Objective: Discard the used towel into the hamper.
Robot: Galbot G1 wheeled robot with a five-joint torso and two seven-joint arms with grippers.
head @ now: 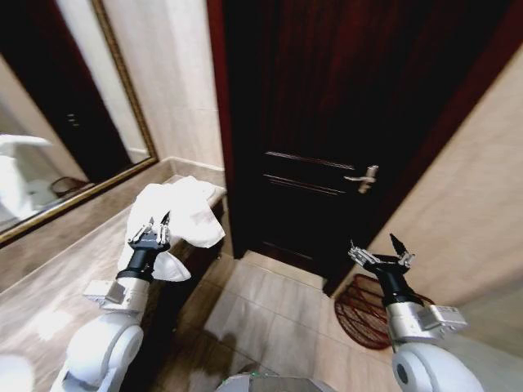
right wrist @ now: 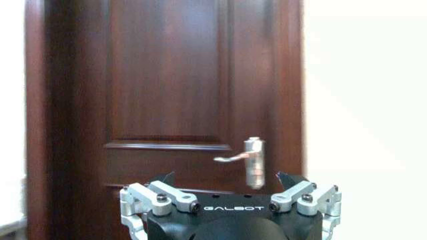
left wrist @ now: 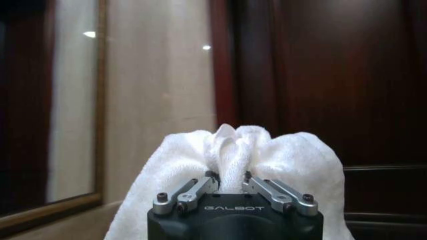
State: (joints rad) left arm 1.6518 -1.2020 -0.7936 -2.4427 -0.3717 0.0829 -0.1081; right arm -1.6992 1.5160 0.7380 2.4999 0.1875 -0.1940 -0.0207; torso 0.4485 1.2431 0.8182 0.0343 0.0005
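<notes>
A white towel [head: 184, 214] hangs in the air at the end of the counter [head: 57, 278] on the left. My left gripper [head: 152, 231] is shut on it; in the left wrist view the fingers [left wrist: 200, 190] pinch a bunched fold of the towel [left wrist: 230, 152]. The dark reddish-brown wicker hamper [head: 365, 314] stands on the floor at the lower right, against the wall and beside the door, partly hidden by my right arm. My right gripper [head: 379, 252] hangs open above the hamper with nothing in it, and in the right wrist view this gripper [right wrist: 227, 182] faces the door.
A dark wooden door [head: 343, 131] with a metal handle [head: 364, 176] fills the middle. A gold-framed mirror [head: 57, 122] hangs above the counter. Tiled floor [head: 261, 310] lies between the counter and the hamper. A beige wall [head: 466, 204] runs along the right.
</notes>
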